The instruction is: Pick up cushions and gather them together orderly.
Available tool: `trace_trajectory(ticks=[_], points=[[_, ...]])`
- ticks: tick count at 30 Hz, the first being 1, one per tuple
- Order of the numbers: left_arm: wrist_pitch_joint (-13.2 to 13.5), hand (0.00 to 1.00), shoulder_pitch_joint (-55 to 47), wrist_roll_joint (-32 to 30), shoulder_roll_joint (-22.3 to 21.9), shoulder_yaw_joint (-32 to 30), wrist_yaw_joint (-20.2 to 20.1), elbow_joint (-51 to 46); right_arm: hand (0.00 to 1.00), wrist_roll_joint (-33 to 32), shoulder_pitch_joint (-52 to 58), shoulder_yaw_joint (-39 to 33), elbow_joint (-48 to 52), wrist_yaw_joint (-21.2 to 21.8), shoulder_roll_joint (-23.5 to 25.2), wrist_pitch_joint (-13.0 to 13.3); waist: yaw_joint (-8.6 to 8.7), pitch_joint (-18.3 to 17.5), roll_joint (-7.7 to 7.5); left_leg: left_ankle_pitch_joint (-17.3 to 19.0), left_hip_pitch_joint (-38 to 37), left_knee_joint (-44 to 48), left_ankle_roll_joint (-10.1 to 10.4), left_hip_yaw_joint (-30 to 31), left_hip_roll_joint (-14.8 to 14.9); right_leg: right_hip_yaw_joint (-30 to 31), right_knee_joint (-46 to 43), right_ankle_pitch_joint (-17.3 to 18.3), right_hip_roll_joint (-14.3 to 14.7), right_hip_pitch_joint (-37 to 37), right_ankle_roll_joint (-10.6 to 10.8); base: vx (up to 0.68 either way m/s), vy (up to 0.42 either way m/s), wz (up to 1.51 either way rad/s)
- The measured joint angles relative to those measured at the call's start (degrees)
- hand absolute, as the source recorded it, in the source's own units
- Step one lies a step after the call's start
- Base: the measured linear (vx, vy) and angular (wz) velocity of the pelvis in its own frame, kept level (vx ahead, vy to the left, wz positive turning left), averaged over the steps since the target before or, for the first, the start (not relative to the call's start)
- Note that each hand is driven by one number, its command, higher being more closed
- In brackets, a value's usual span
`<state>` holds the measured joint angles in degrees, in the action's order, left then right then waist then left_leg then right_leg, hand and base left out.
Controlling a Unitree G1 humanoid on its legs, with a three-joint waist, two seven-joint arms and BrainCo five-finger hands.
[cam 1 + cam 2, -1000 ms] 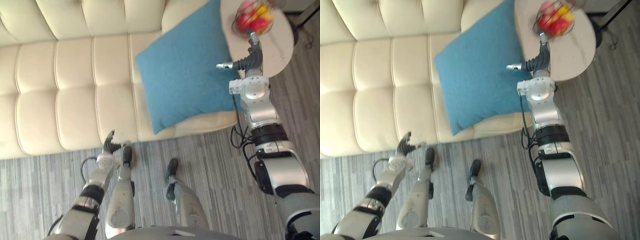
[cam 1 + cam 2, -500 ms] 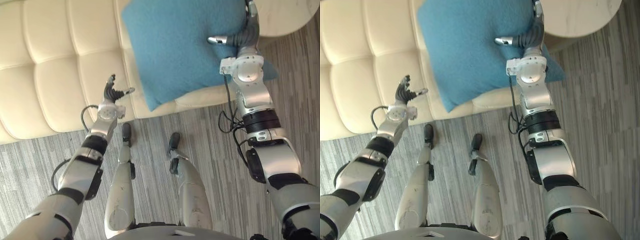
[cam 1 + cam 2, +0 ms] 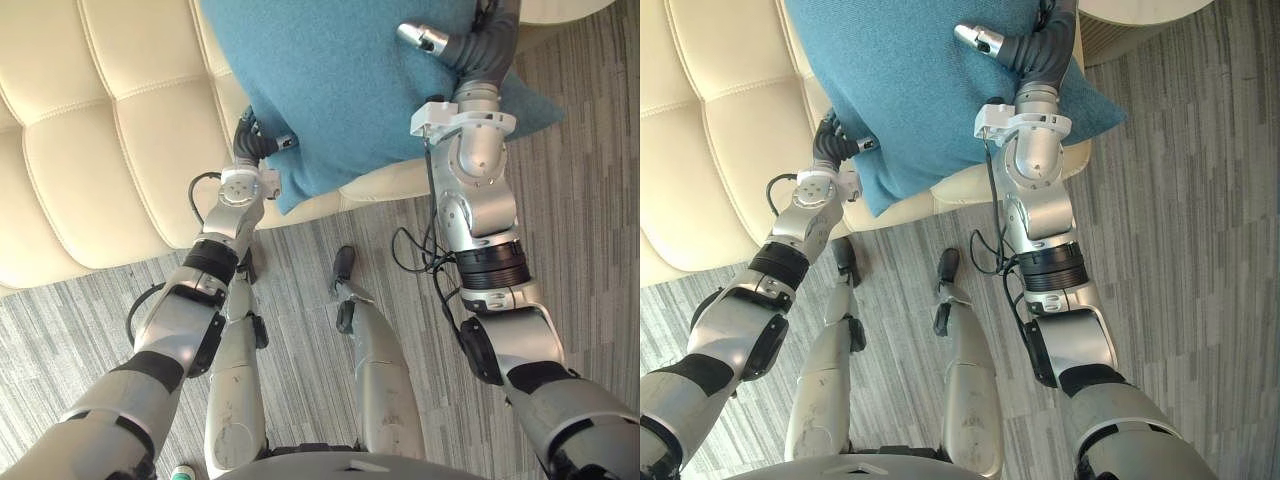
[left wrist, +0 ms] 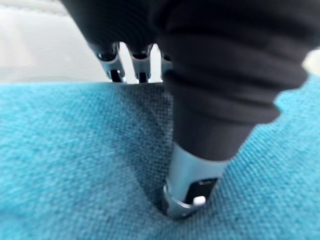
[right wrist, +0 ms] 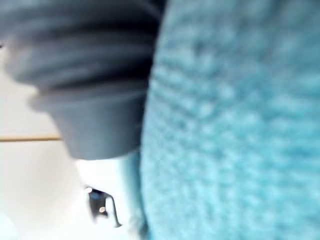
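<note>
A big cream sofa (image 3: pixel 90 150) with puffy squares takes up the left and far side. In front of it, near the robot and off to the right, is a grey floor (image 3: pixel 580 200) with thin stripes.

One blue cushion (image 3: pixel 340 90) lies on the right end of the sofa seat. Its near corner sticks out a little over the front edge of the sofa, and its right corner pokes out over the floor. At the far right, past the cushion, a small bit of a pale table (image 3: pixel 1120 10) peeks in.

The left hand (image 3: pixel 250 138) is at the left edge of the cushion, close to its near corner. Its thumb (image 4: pixel 187 185) pushes a dent into the blue cloth. Its fingers (image 4: pixel 112 60) go down behind the edge on the other side, so the hand is pinching the cushion's edge.

The right hand (image 3: pixel 478 45) is on the right side of the cushion, touching the blue cloth. I cannot tell if this hand is holding on or just lying there.
</note>
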<state>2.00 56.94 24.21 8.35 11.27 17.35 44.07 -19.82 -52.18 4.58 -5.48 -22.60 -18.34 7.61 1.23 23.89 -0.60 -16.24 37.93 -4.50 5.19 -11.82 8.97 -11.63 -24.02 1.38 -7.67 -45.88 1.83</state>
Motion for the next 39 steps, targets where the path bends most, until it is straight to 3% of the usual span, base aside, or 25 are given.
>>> trace_trajectory(ticks=[11,15,21,27,28,29,34,39], points=[[0.0,1.0,-4.99,2.63,0.3,-0.47,3.63,-9.94,1.0,-0.25,2.37,-0.09,0.84,0.57,0.73,1.3,0.65,0.0,0.0,-0.89,-2.04,0.02,-0.54,-1.0,-0.87,0.32,-1.31,1.08,-1.1,1.25,0.29,0.03,-0.026,0.02],[0.03,1.0,-10.4,2.5,0.8,-1.9,4.29,-16.46,1.0,-2.59,12.32,-0.13,3.52,0.84,3.05,3.46,0.68,-0.01,-0.01,-0.3,-5.7,0.01,0.14,-0.69,-1.55,0.07,-3.24,3.11,-2.05,4.36,0.45,0.04,-0.057,0.13],[0.91,1.0,-18.57,2.34,0.35,-4.74,4.86,-27.32,1.0,-4.28,26.67,-0.04,5.72,1.32,8.7,3.39,0.78,-0.02,0.0,-0.01,-9.83,0.02,0.46,1.04,-1.76,-1.6,-4.02,4.77,-2.42,9.29,0.41,0.04,-0.07,0.14],[2.4,1.0,-32.71,-0.94,-3.92,-6.23,4.83,-40.0,1.0,-4.62,38.82,2.43,9.73,4.69,11.89,3.28,0.49,-0.23,0.02,1.42,-16.26,0.02,0.59,2.65,-2.21,-3.45,-4.92,7.16,-3.21,16.64,0.69,0.03,-0.063,0.17],[2.73,1.0,-35.68,-1.63,-5.05,-6.16,4.77,-41.35,1.0,-4.57,40.92,2.6,10.38,5.27,12.15,3.28,0.21,-1.23,0.05,2.1,-17.21,0.02,0.87,3.12,-2.27,-3.96,-4.73,7.68,-3.31,17.98,0.81,0.05,-0.05,0.26],[3.23,1.0,-40.64,-2.05,-6.38,-6.08,4.67,-43.23,1.0,-4.48,44.66,3.32,11.96,6.39,12.75,3.37,-0.13,-4.59,0.06,2.52,-17.17,0.01,0.84,3.84,-2.46,-4.86,-4.38,8.35,-3.53,18.4,0.94,0.07,-0.055,0.27],[4.57,1.0,-51.63,-1.52,-7.4,-5.86,3.28,-44.76,1.0,-1.89,51.15,4.8,13.6,9.54,15.01,3.36,-0.79,-10.23,0.45,2.91,-21.21,-0.01,0.97,5.84,-2.53,-6.84,-1.36,8.77,-2.98,25.17,1.28,0.11,-0.044,0.2],[5.75,1.0,-59.34,0.42,-7.27,-6.24,1.22,-47.23,1.0,0.08,54.62,6.34,13.56,11.54,15.67,3.39,-1.24,-12.97,0.69,3.63,-24.49,-0.02,0.88,7.42,-2.38,-7.96,2.5,8.31,-1.94,30.79,1.74,0.05,0.0,0.1]])
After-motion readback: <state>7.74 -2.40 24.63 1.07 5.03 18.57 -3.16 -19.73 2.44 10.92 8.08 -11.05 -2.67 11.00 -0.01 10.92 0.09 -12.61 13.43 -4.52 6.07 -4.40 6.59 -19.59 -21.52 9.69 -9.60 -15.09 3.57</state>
